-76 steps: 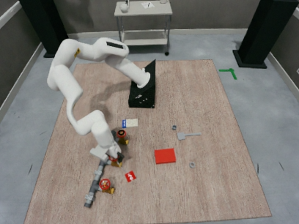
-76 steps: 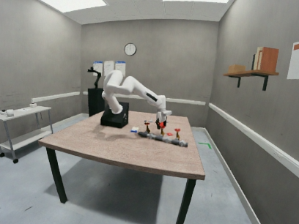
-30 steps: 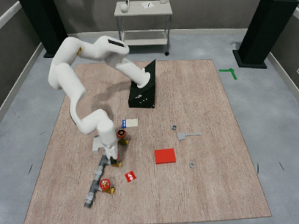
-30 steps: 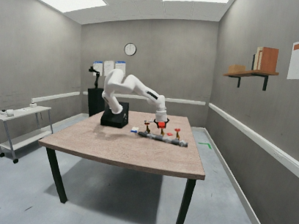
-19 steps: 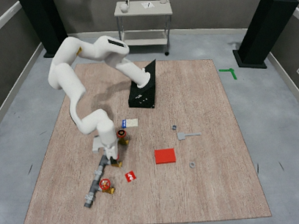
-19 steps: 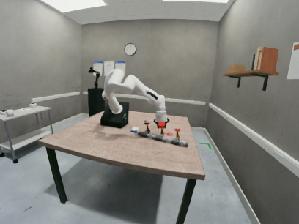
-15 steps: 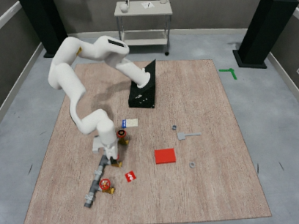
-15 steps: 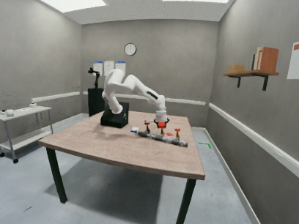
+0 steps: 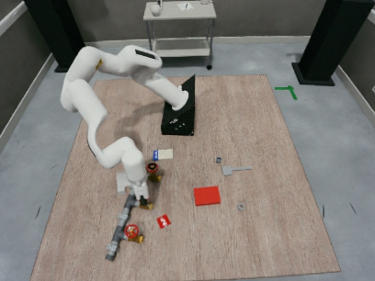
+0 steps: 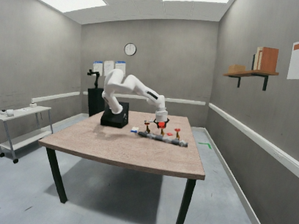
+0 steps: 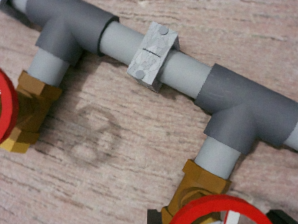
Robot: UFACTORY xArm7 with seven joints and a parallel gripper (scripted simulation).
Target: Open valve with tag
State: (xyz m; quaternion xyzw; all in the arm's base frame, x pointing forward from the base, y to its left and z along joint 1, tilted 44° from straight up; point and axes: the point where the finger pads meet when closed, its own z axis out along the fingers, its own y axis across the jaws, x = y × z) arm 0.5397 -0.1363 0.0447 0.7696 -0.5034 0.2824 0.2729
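Observation:
A grey pipe (image 9: 120, 225) (image 10: 154, 136) (image 11: 180, 70) lies on the table with three brass valves that have red handwheels. My gripper (image 9: 144, 201) (image 10: 161, 126) stands over the middle valve and is shut on its red handwheel (image 11: 215, 201), which fills the bottom edge of the wrist view. The far valve (image 9: 153, 168) (image 10: 147, 123) and the near valve (image 9: 131, 230) (image 10: 177, 130) stand free. One neighbouring handwheel (image 11: 5, 110) shows at the left edge of the wrist view. A small red tag (image 9: 164, 221) (image 10: 169, 134) lies beside the pipe between the middle and near valves.
A blue and cream card (image 9: 163, 154) lies by the far valve. A red block (image 9: 207, 196), a grey key-like part (image 9: 235, 170) and two small nuts (image 9: 219, 160) (image 9: 240, 207) lie to the right. The black arm base (image 9: 180, 115) stands behind.

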